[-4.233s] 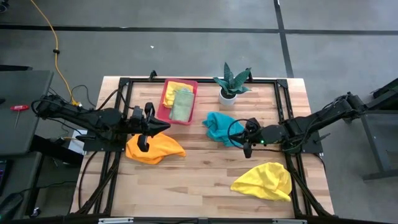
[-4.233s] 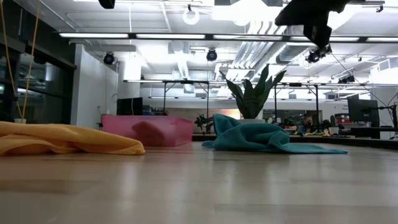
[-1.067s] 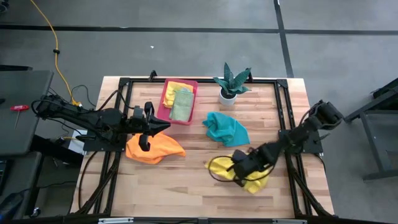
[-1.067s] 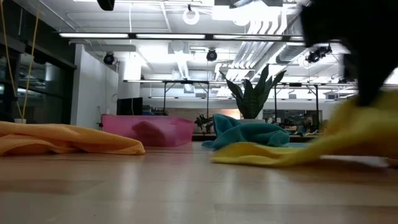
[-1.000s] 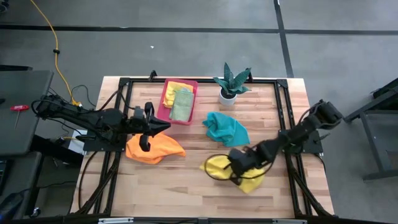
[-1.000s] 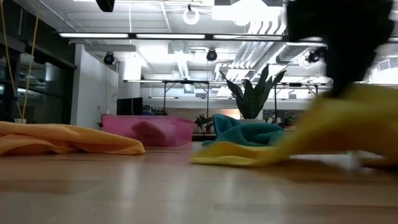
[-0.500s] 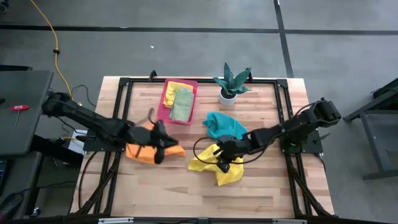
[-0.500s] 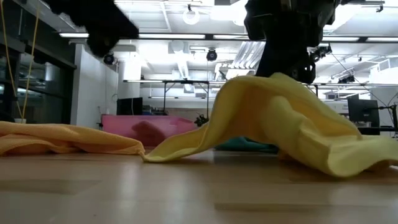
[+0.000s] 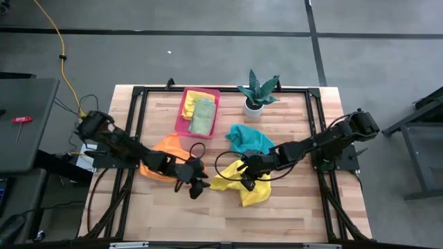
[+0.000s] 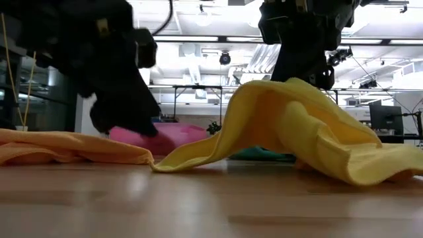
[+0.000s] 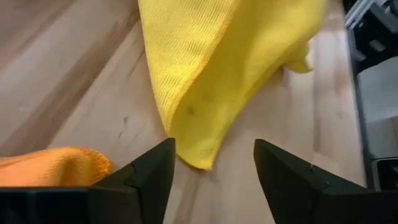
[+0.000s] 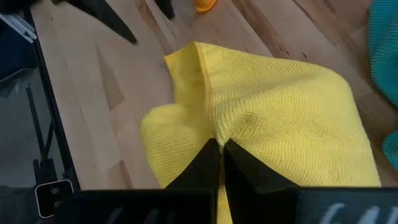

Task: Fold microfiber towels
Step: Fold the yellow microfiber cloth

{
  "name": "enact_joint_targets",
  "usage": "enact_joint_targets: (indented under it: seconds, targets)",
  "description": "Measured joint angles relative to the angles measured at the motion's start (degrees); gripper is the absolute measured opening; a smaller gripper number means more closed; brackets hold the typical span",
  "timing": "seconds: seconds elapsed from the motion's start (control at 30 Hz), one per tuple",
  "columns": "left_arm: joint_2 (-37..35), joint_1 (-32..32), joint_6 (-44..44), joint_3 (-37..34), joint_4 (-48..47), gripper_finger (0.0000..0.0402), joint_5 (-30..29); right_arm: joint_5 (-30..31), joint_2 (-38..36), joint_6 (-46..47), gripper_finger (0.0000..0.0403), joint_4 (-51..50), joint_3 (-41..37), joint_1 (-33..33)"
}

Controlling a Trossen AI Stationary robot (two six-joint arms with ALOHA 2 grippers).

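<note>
Overhead, table-level and two close wrist cameras all share the yellow towel (image 9: 239,181).

No readable text, no labels, no brand marks, no numbers, no signs in any view

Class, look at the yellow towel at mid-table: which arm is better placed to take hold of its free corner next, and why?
Probably the left. The left gripper is open with the yellow towel's corner just ahead of its fingers, while the right gripper is shut on the towel's middle.
</note>
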Motion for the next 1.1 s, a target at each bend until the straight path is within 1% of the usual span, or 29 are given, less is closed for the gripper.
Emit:
enact_joint_targets:
  seconds: [0.1,0.27,0.47,0.57,0.63,0.7,0.8,0.93,1.0,1.1]
  targets:
    - [3.21,0.98,0.07,1.48,0.11,0.0218,0.75,0.00,0.02,-0.01,0.0001,0.00,0.00,0.00]
    - [7.99,2.01,2.00,3.87,0.10,0.0215,0.76,0.00,0.03,-0.39,0.0001,0.05,0.00,0.00]
    - [10.79,1.50,3.61,6.48,0.82,0.0213,4.39,0.02,0.04,-0.90,0.0000,0.09,0.00,-0.02]
    - [11.20,0.50,4.78,6.85,0.97,0.0204,5.30,0.23,0.04,-1.07,0.0000,0.11,0.00,-0.04]
    - [11.21,-0.11,4.77,6.85,0.66,0.0189,5.27,0.33,0.04,-1.09,0.0000,0.09,0.00,-0.04]
    - [11.21,-0.50,4.77,6.85,0.41,0.0164,4.86,0.46,0.04,-1.09,0.0000,0.11,0.00,-0.07]
    - [11.29,-0.83,4.19,6.82,0.31,0.0108,4.57,0.82,0.04,-1.11,0.0000,0.17,0.00,-0.07]
    - [11.29,-0.81,3.47,6.80,0.49,0.0023,4.41,1.57,0.04,-1.09,0.0000,0.20,0.00,-0.09]
    - [11.29,-0.71,3.05,6.80,0.55,0.0008,3.91,2.07,0.04,-1.09,0.0000,0.20,0.00,-0.09]
    - [11.29,-0.55,1.57,6.80,1.17,0.0020,3.29,2.95,0.04,-1.06,0.0000,0.29,0.00,-0.09]
